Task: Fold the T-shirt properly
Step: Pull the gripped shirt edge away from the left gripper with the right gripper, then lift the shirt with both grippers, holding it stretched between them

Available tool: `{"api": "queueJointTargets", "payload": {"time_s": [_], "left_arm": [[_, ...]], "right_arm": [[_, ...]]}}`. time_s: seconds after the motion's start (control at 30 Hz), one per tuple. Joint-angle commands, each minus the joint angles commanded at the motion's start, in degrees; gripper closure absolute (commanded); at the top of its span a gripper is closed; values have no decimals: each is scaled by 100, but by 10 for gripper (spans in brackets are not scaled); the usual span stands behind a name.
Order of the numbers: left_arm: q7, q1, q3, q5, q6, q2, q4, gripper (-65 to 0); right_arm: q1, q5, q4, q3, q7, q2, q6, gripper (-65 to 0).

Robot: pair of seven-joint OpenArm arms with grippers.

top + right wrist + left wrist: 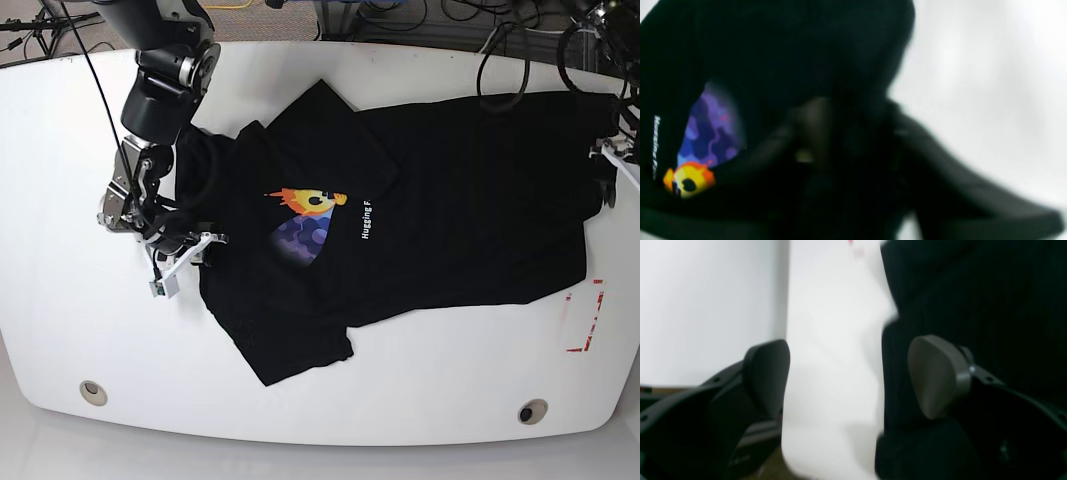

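Observation:
The black T-shirt [440, 200] lies spread on the white table [60, 300], its sun face print [312, 201] and blue-purple patch [300, 238] facing up. My right gripper [185, 248] is at the shirt's left edge by the collar. In the blurred right wrist view its fingers [813, 130] look closed in bunched black cloth [806, 50], beside the print [688, 180]. My left gripper [853, 378] is open at the shirt's right edge [600, 175]. The cloth edge [973, 306] lies between its jaws, under the right finger [937, 376].
Red tape marks [585, 322] sit on the table near the shirt's lower right corner. Two round holes [92, 392] [530, 411] are near the front edge. Cables [500, 50] hang over the back edge. The table edge [783, 426] runs just right of my left gripper.

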Motion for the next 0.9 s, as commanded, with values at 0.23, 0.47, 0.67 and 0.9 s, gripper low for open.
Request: {"api": "queueJointTargets", "payload": {"time_s": [0.23, 0.47, 0.67, 0.9], "left_arm": [[360, -1055, 0, 53, 242, -70, -1240, -574], [615, -2189, 220, 387, 664, -202, -2655, -650], [-35, -2866, 440, 607, 892, -202, -4009, -650], [-976, -3437, 1046, 677, 954, -369, -5626, -650]], "right_arm": [[0, 0, 0, 0, -18, 0, 0, 0], [-18, 0, 0, 0, -18, -9, 0, 0], [-26, 0, 0, 0, -18, -9, 0, 0], [-26, 26, 0, 0, -26, -9, 0, 0]]}}
